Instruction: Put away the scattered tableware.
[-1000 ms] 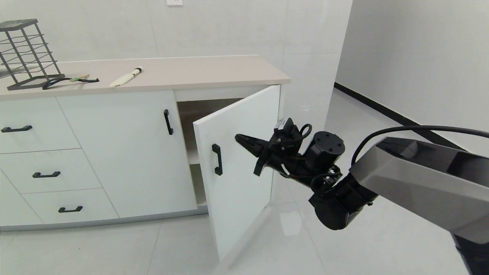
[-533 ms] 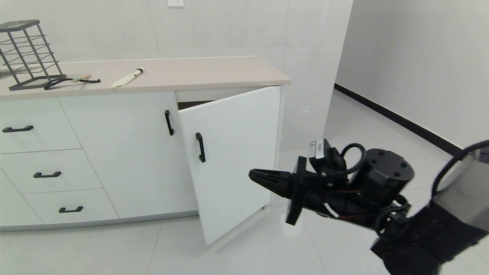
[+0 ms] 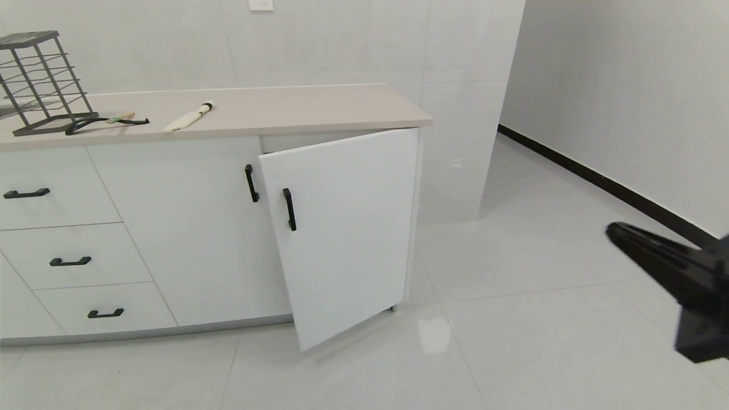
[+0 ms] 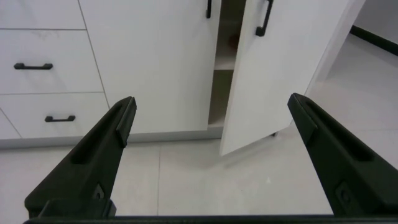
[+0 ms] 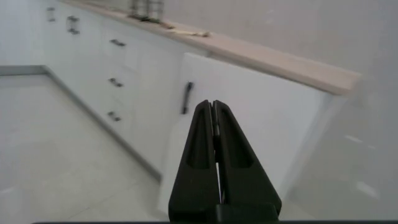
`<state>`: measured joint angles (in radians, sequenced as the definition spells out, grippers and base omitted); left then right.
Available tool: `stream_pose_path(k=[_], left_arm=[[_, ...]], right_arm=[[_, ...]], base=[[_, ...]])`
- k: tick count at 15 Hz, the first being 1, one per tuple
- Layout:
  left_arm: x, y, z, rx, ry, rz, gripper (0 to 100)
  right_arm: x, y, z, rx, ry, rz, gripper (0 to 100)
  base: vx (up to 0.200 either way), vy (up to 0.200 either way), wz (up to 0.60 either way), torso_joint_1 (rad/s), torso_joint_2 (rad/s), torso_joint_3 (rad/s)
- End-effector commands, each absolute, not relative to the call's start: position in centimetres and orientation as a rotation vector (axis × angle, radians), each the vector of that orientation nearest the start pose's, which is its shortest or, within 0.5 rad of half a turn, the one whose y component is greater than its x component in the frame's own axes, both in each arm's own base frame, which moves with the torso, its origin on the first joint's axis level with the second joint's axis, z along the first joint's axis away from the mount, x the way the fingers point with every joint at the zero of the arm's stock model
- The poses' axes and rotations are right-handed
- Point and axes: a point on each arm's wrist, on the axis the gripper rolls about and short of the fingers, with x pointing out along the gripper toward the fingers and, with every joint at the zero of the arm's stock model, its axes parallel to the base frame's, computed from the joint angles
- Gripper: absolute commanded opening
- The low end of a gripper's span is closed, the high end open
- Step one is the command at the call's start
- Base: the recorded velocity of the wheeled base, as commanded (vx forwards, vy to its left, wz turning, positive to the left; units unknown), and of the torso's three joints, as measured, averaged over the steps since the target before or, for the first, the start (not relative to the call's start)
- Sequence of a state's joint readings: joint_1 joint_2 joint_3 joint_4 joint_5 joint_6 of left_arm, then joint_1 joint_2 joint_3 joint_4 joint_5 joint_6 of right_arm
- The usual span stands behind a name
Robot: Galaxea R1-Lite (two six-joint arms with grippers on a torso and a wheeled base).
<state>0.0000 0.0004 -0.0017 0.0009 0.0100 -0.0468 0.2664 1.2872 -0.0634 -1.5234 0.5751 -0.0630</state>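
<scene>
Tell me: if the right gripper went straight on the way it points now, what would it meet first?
The right gripper would probably meet the front of the ajar cabinet door, near its black handle; depth is unclear.

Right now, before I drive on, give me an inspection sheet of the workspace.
Surface: beige counter over white drawers and cupboards.
Job's things: dark utensil at the foot of the wire rack, pale utensil farther right; both loose on the counter.
Clutter: nothing seen.
Grippers: left gripper open, empty, facing the cupboard; right gripper shut, empty, out over the floor.
Cables: nothing seen.
Surroundings: cupboard door ajar; glossy tiled floor.
</scene>
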Motion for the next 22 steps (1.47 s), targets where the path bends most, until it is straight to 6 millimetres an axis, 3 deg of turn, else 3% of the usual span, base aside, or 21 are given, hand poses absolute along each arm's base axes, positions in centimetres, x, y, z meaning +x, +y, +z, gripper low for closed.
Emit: stream_pose_path(k=[1,4,6,8,11,16,18,22], left_arm=[[-2.3,0.0,7.6,-0.048,-0.002,0.009,100],[-2.3,0.0,7.6,-0.048,-0.002,0.009,100],[-2.3,0.0,7.6,-0.048,0.0,0.009,100],[-2.3,0.0,7.6,-0.048,0.0,0.009,100],[-2.3,0.0,7.6,-0.048,0.0,0.009,100],[-2.3,0.0,7.6,-0.055,-0.002,0.009,100],[-2.3,0.0,7.6,-0.046,0.001,0.008,100],[-2.3,0.0,7.6,-0.023,0.002,0.002,100]], right_arm=[[4.1,1.4,19.3,-0.227,-0.582,0.587,0],[-2.1,1.1,15.7,-0.257,-0.601,0.59,0],[-3.7,0.9,13.5,-0.28,-0.598,0.585,0],[-2.8,0.7,13.4,-0.187,-0.503,0.413,0],[-2.4,0.5,8.6,-0.081,-0.111,0.203,0],[-2.4,0.5,8.3,0.016,-0.066,0.206,0],[-2.3,0.4,8.3,0.024,-0.066,0.196,0],[-2.3,0.3,8.3,0.04,-0.066,0.117,0]], base=[[0.0,0.0,0.0,0.0,0.0,0.0],[0.0,0.0,0.0,0.0,0.0,0.0],[0.0,0.0,0.0,0.0,0.0,0.0],[0.0,0.0,0.0,0.0,0.0,0.0],[0.0,0.0,0.0,0.0,0.0,0.0],[0.0,0.0,0.0,0.0,0.0,0.0],[0.0,0.2,0.0,-0.002,0.0,0.0],[0.2,0.05,0.0,0.0,0.0,0.005]])
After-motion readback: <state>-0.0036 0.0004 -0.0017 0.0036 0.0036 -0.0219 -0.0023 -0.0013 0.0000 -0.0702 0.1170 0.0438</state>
